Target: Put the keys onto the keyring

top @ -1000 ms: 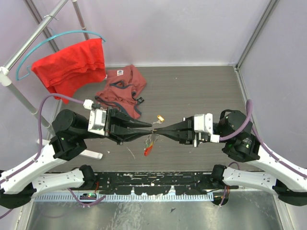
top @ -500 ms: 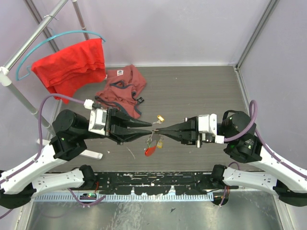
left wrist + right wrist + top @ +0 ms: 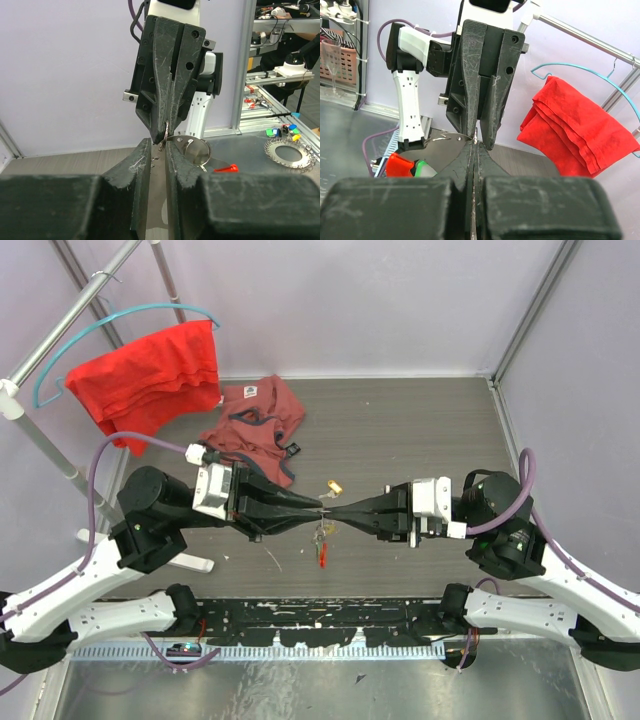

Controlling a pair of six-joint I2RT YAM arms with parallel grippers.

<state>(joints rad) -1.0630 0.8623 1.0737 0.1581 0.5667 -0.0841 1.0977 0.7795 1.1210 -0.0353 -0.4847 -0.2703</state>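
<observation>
Mid-counter: right hand (image 3: pixel 328 512) is pressed shut on the keyring (image 3: pixel 193 146), red tag (image 3: pixel 321 556) dangling. Left hand (image 3: pixel 158 150) is narrowly parted at the ring, can't tell if it grips.

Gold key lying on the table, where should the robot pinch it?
Best guess: pinch the gold key across its coloured head, coming straight down from above. It lies flat on the table, so from the side there is nothing to close on.

Bright, even light — near wrist foregrounds blurred.
</observation>
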